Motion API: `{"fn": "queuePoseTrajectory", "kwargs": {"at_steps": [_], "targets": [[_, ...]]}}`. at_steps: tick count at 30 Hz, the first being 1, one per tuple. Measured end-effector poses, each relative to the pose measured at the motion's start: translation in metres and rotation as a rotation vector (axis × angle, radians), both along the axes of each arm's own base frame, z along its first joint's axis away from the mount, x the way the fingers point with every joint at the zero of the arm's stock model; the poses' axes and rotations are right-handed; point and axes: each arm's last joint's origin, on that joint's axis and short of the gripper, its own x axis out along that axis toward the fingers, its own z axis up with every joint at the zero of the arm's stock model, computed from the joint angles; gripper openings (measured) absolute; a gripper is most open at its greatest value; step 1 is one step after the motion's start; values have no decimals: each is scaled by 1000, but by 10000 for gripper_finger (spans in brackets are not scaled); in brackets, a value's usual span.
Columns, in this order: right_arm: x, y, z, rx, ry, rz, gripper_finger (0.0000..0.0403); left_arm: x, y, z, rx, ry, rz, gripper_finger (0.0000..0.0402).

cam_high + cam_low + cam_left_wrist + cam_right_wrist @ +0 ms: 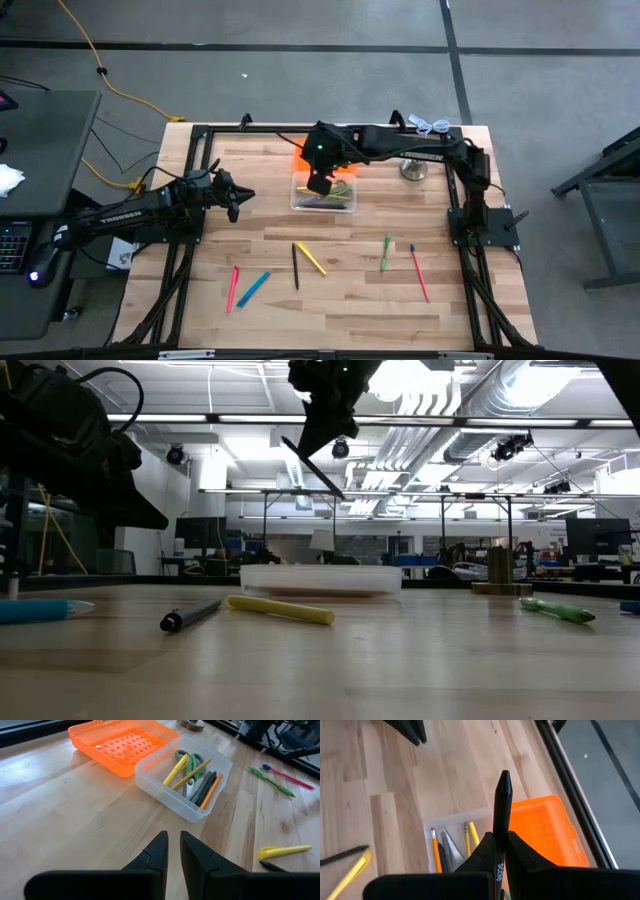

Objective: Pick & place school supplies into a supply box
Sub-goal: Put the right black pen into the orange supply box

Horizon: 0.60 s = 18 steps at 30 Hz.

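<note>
Pale butcher-block planks form the table, on whose near part a pink pen, a blue marker, a black pen, a yellow highlighter, a green pen and a red pencil are left scattered. Farther back, the left gripper is held idle near the table's left edge, jaws narrowly parted and empty, while the right gripper is clamped on a slim black marker above the small clear plastic supply box, beside the orange plastic lid. A clean drop is judged to need the marker lowered and aligned lengthwise with the box before release, so that it is laid flat among the pencils inside.
</note>
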Motion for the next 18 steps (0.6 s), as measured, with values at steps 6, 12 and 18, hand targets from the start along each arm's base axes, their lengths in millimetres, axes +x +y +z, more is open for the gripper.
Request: {"fn": "queuePoseTrajectory", "kwargs": {"at_steps": [6, 12, 18], "targets": [[1, 0, -11, 12, 52, 19, 3, 0, 0, 0, 0, 0, 0, 79], [0, 2, -29, 50, 97, 41, 2, 0, 0, 0, 0, 0, 0, 79], [-2, 2, -53, 71, 135, 49, 2, 0, 0, 0, 0, 0, 0, 79]]}}
